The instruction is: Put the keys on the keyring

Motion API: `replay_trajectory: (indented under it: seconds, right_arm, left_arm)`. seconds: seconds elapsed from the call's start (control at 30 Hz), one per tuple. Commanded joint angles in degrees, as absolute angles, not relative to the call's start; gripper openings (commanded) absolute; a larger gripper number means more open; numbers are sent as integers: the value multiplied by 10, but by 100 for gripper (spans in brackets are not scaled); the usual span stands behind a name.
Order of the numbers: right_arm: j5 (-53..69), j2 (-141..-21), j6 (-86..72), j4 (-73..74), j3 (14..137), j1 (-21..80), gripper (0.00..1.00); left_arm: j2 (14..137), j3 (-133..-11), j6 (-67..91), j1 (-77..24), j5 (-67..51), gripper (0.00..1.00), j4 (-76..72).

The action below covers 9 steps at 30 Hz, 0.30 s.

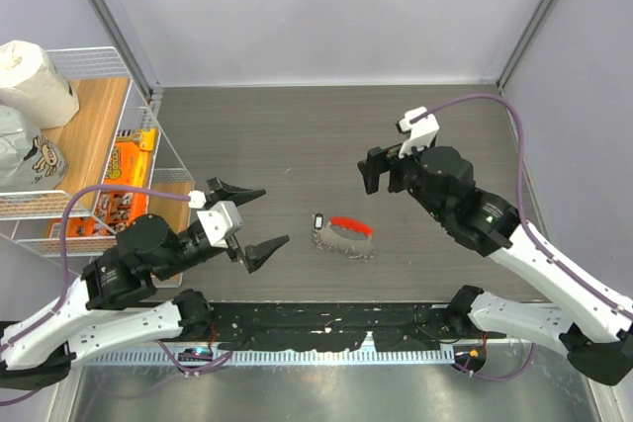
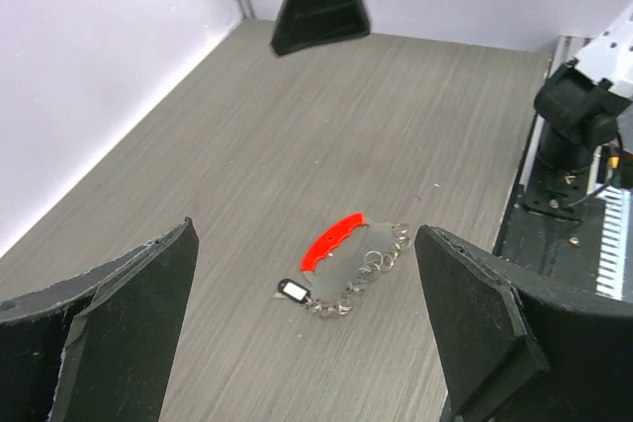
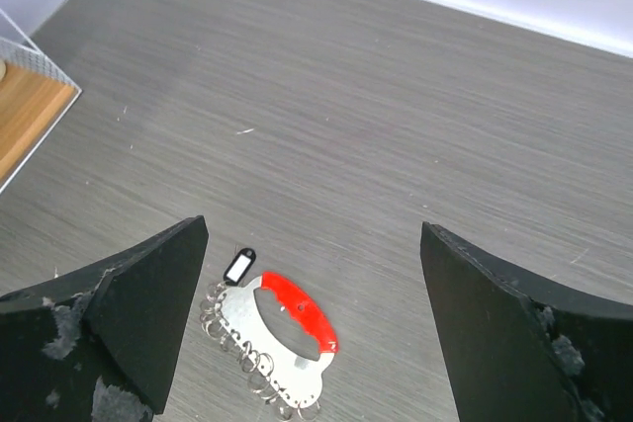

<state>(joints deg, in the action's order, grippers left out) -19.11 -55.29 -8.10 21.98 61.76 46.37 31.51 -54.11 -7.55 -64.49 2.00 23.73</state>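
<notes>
My left gripper (image 1: pixel 276 215) hangs over the table (image 1: pixel 297 135) with its 2 fingers spread wide. My right gripper (image 1: pixel 371 173) is spread just as wide, as its wrist view shows.

The keyring (image 1: pixel 348 236) lies flat between the 2 grippers, toward the table's near edge and apart from both. Its red strip arches over a curl of silvery chain. The black-headed key (image 1: pixel 318 220) sits at the chain's left end, touching it. I cannot tell whether it is hooked on.

Wood-grain surface runs all round the keyring and stretches wide toward the back wall. The wire rack (image 1: pixel 148 145) stands along the table's left edge, near my left arm.
</notes>
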Motion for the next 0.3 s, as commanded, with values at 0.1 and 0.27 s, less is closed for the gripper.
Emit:
replay_trajectory:
  seconds: [0.1, 0.27]
  right_arm:
    - [-197, -479, -58, 251, 628, 462, 95]
    - [-199, -461, -84, 258, 624, 462, 95]
  left_arm:
    - [294, -526, -84, -645, 69, 99, 200]
    - [284, -532, -70, -645, 76, 100, 207]
